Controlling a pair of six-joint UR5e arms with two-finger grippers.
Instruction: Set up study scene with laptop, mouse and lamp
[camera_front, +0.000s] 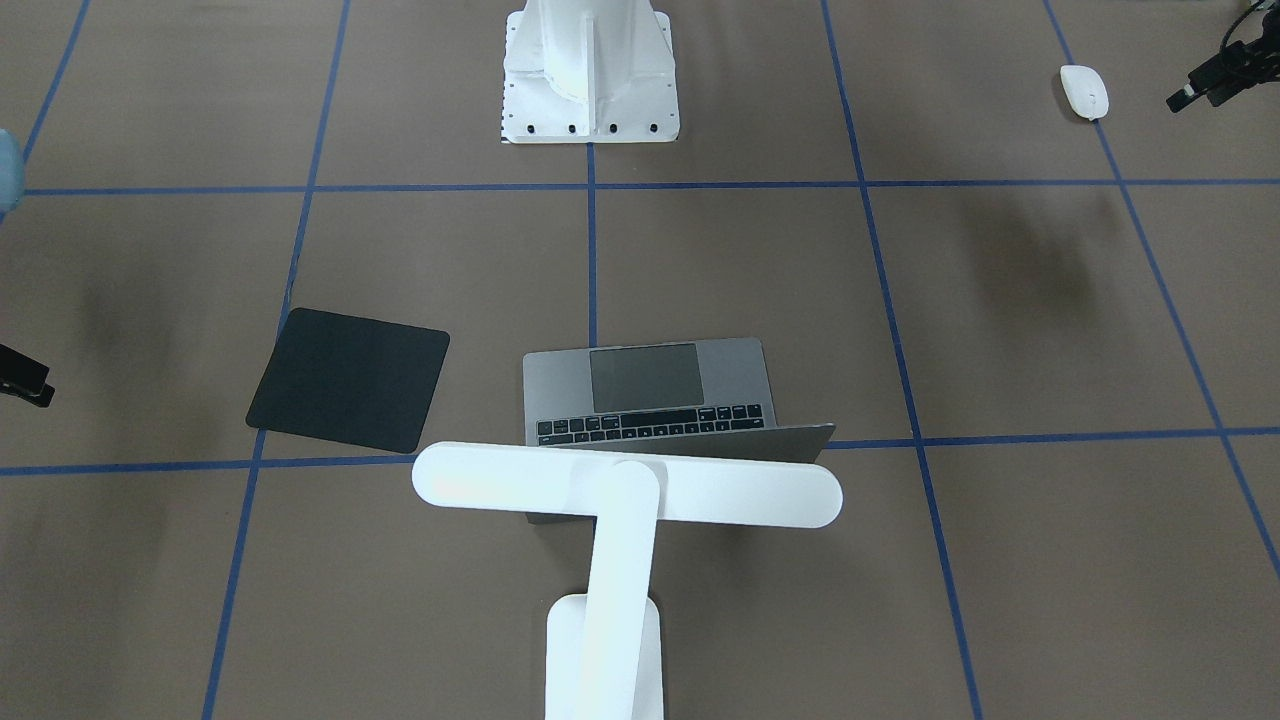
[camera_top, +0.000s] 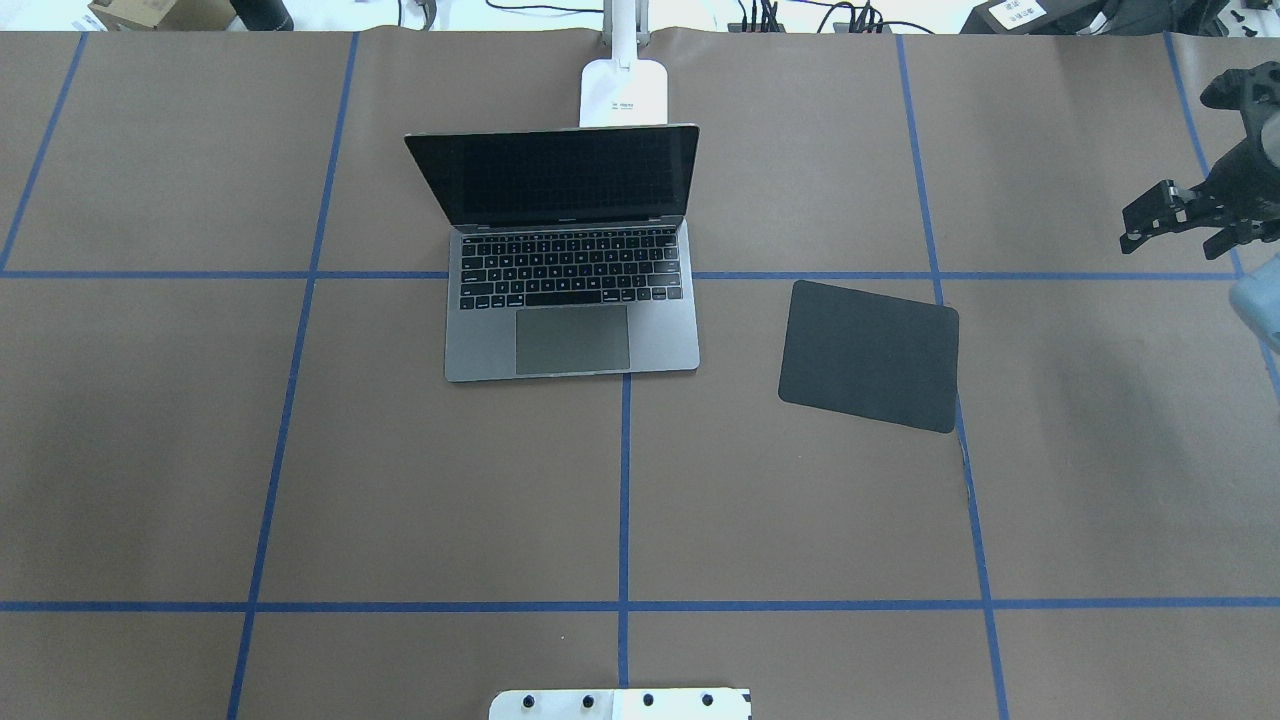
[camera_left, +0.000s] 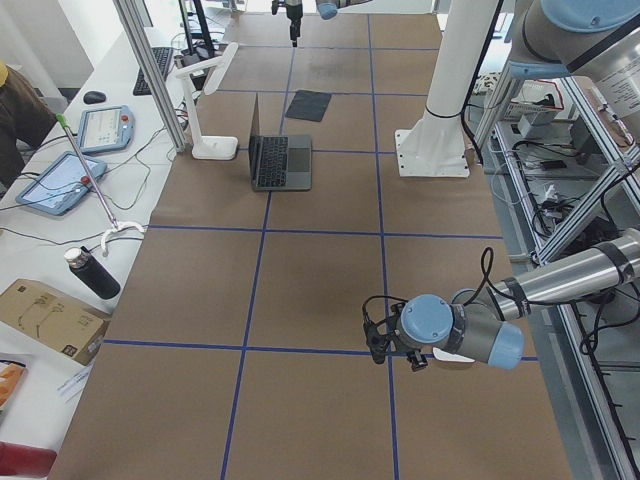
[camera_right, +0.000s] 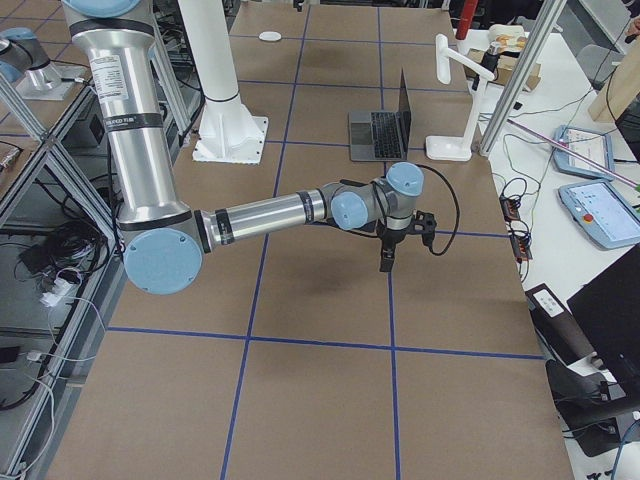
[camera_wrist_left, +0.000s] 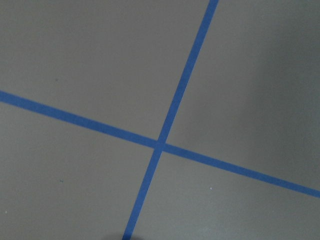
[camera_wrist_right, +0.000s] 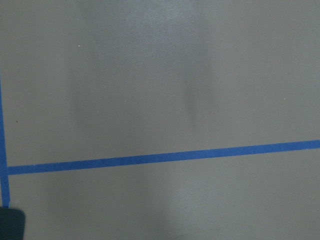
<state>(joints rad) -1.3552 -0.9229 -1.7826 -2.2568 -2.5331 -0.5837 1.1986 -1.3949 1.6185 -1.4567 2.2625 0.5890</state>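
The grey laptop (camera_front: 730, 370) stands open at the table's middle, also in the overhead view (camera_top: 572, 345). The white T-shaped lamp (camera_front: 628, 485) stands behind its screen, with its base (camera_top: 625, 92) at the far edge. The white mouse (camera_front: 1084, 92) lies alone near the robot's left side. My left gripper (camera_front: 1200, 97) hangs just beside the mouse, apart from it, open and empty. My right gripper (camera_top: 1172, 238) hovers at the table's right edge, beyond the mouse pad, open and empty. Both wrist views show the brown table and blue tape, the right one also a corner of the mouse pad.
A flat black mouse pad (camera_top: 868, 355) lies tilted to the right of the laptop. The white bolted pedestal (camera_front: 590, 70) stands at the robot's side of the table. Blue tape lines grid the brown table top (camera_top: 400, 480).
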